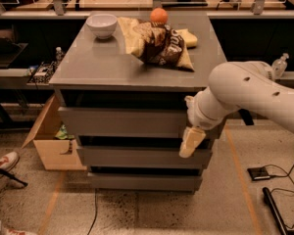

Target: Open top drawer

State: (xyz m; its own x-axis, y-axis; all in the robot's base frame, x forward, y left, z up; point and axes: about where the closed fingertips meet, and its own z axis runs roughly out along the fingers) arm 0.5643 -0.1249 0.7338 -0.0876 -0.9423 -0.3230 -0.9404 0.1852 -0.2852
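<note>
The grey cabinet has three stacked drawer fronts. The top drawer is a wide flat grey panel with no handle, and it looks closed, flush under the cabinet top. My white arm reaches in from the right. The gripper hangs down in front of the right end of the drawers, level with the gap between the top drawer and the middle drawer. The bottom drawer is closed.
On the cabinet top lie a white bowl, an orange, a brown chip bag and a yellow item. An open cardboard box stands left of the cabinet. Cables and a small device lie on the floor at right.
</note>
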